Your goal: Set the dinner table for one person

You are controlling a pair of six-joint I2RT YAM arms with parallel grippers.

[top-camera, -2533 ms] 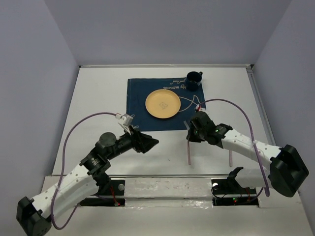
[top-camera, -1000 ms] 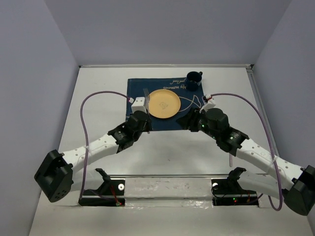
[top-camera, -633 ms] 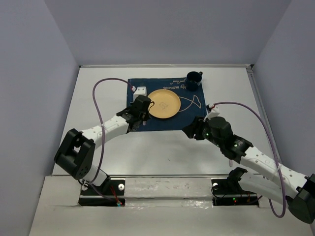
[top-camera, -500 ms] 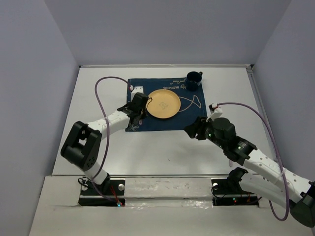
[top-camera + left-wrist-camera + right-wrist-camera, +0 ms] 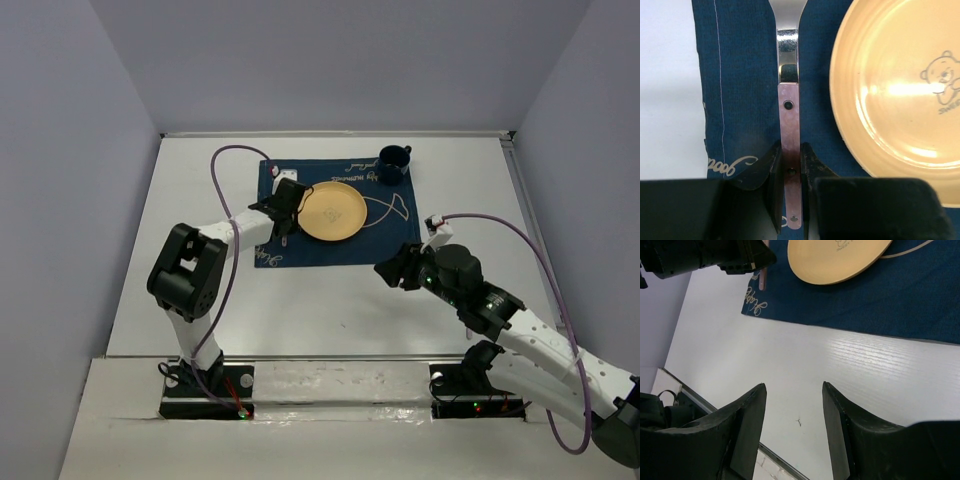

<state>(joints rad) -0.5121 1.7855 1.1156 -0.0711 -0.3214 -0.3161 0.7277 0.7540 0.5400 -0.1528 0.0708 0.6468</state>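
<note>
My left gripper (image 5: 286, 210) (image 5: 789, 172) is shut on the pink handle of a metal utensil (image 5: 788, 107). The utensil lies low over the navy placemat (image 5: 275, 190) (image 5: 740, 75), just left of the yellow plate (image 5: 333, 211) (image 5: 900, 100), with its head cut off at the frame's top edge. My right gripper (image 5: 392, 272) (image 5: 794, 410) hangs open with nothing between its fingers, over bare dinner table (image 5: 330, 310) (image 5: 865, 365) near the placemat's front right corner. The right wrist view shows the pink handle's tip (image 5: 763, 277) under the left gripper.
A dark blue mug (image 5: 393, 163) stands at the placemat's far right corner. A white fish outline (image 5: 385, 206) is printed on the cloth right of the plate. Grey walls close the table on three sides; a metal rail (image 5: 340, 378) runs along the near edge.
The left arm has stretched farther along the plate's left side, carrying the utensil onto the placemat. The right arm has risen, its jaws now apart.
</note>
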